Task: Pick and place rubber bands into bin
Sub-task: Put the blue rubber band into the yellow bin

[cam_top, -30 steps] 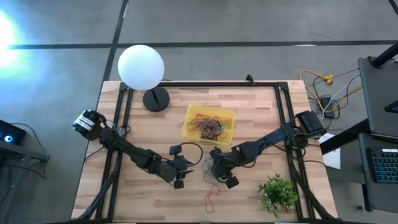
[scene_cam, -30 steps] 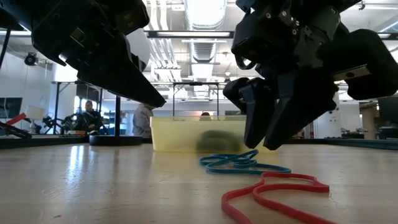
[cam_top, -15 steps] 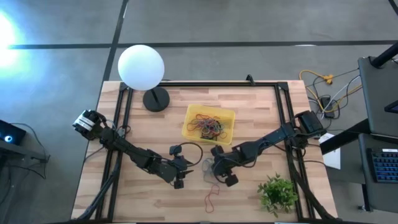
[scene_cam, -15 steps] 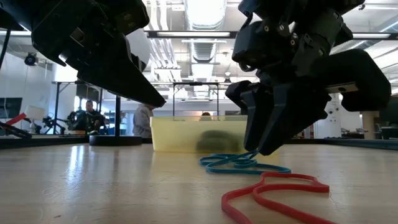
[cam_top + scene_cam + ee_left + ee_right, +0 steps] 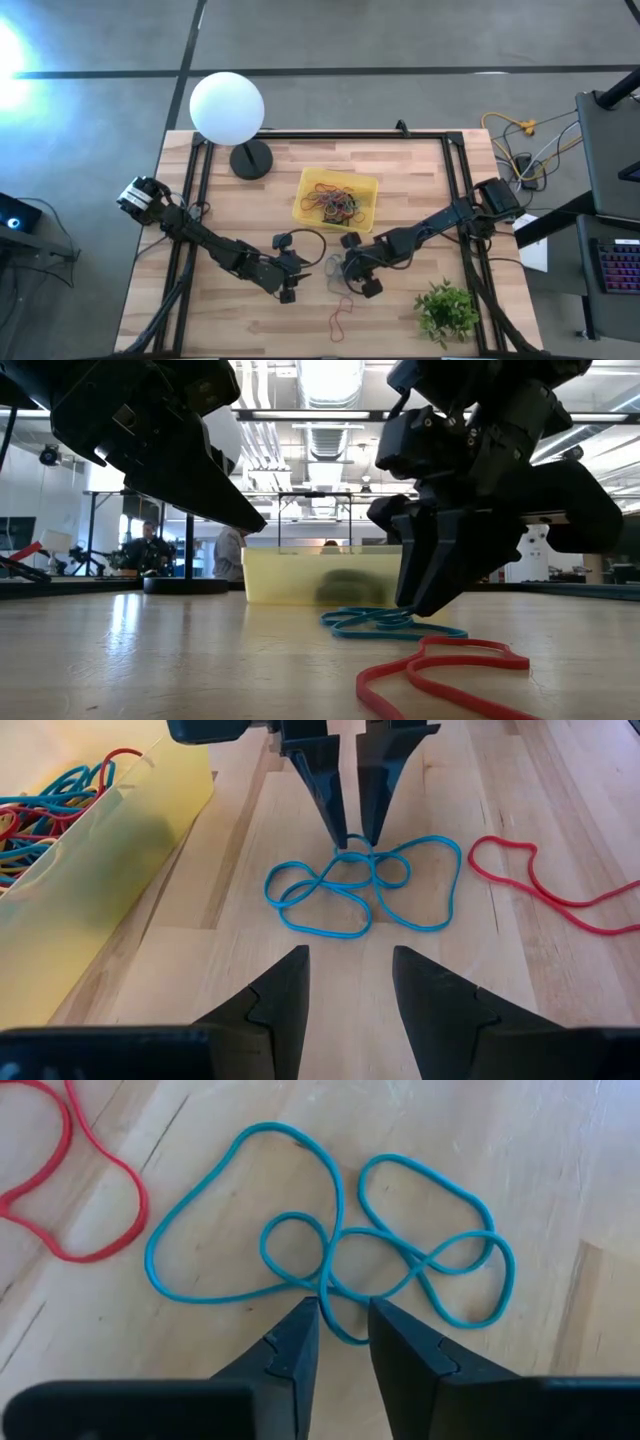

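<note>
A tangle of blue rubber bands [image 5: 330, 1250] lies flat on the wooden table, with a red rubber band [image 5: 70, 1190] beside it toward the near edge. My right gripper [image 5: 343, 1315] points steeply down at the tangle, its fingers a narrow gap apart on either side of crossing blue strands [image 5: 352, 848]. My left gripper [image 5: 350, 970] hovers open just to the left of the tangle [image 5: 335, 270], holding nothing. The yellow bin [image 5: 337, 198] stands behind, with many coloured bands in it. My right gripper comes at the blue tangle from above, slanting from the table's right. Its fingertips [image 5: 338, 830] reach down to the crossing strands [image 5: 340, 1325], which run through the gap. Whether the fingers touch the strands I cannot tell. The bands lie slack on the table.
A white globe lamp [image 5: 227, 108] stands at the far left corner, and a small green plant [image 5: 445, 308] at the near right. Black frame rails [image 5: 195, 180] run along the table's sides. People show in the room beyond [image 5: 140, 545].
My right gripper's fingers have drawn closer together over the blue tangle and tipped a little steeper. The blue and red bands lie where they were.
</note>
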